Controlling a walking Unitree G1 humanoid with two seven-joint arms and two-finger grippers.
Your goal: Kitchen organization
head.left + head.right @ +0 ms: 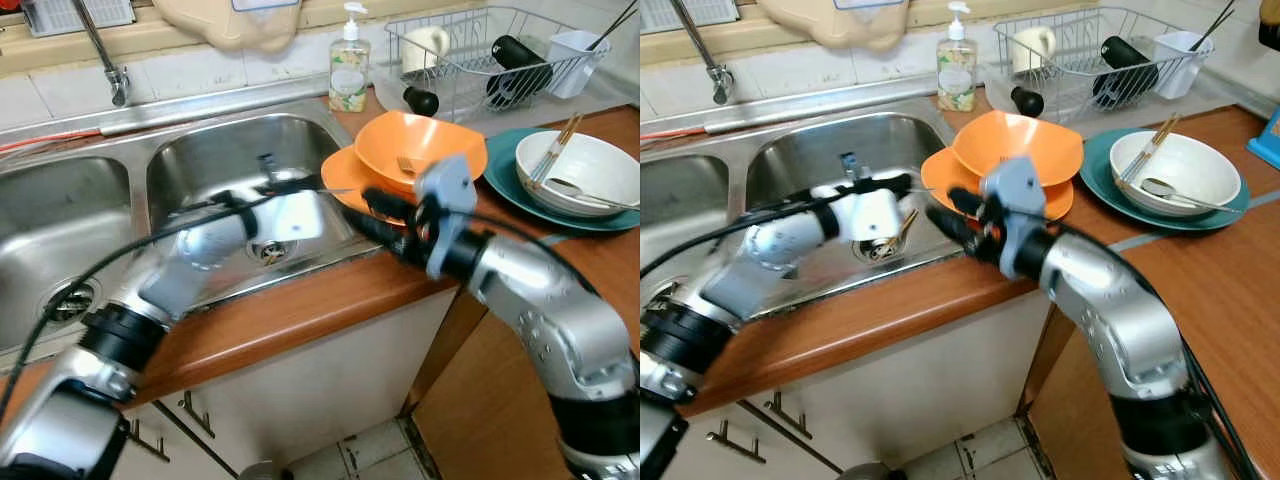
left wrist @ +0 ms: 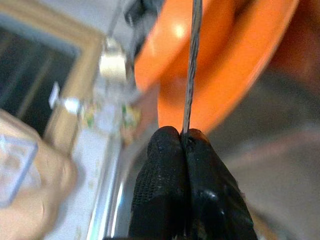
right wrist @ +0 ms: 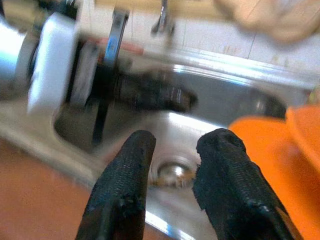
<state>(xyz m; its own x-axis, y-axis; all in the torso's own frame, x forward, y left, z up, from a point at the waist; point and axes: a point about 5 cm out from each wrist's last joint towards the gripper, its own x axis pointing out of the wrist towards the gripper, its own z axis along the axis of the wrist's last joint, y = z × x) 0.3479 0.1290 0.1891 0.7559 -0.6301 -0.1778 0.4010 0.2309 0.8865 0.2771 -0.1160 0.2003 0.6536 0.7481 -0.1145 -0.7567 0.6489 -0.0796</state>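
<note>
A kitchen sink (image 1: 235, 150) fills the left and centre of the head views, set in a brown wooden desk (image 1: 300, 310). At centre, an orange bowl (image 1: 420, 148) sits on an orange plate (image 1: 345, 180) at the sink's right edge.

The left gripper (image 2: 184, 137) reaches from the lower left across the sink. Its fingers (image 2: 165, 170) are pressed together on a thin metal utensil (image 2: 192, 60), whose slim handle runs toward the orange dishes. The right gripper (image 3: 172, 150) comes in from the lower right and hovers at the desk edge just beside the orange plate, fingers parted with nothing between them.

The step in hand appears to be clearing cutlery from the dirty dishes into the sink. The next move likely calls for drawing the utensil clear of the orange plate, carrying it over the basin and letting go, while the right gripper keeps out of the way or steadies the plate.

To the right, a white bowl (image 1: 585, 170) with chopsticks (image 1: 555, 150) and a spoon rests on a teal plate (image 1: 505, 170). At the top are a soap bottle (image 1: 349, 65) and a wire dish rack (image 1: 480, 55).

The utensil's working end is hard to make out, so whether it is a fork or a spoon cannot be told. Both wrist views are blurred. A small object in the orange bowl looks like a fork. The tap (image 1: 105, 55) is cut off at the top.
</note>
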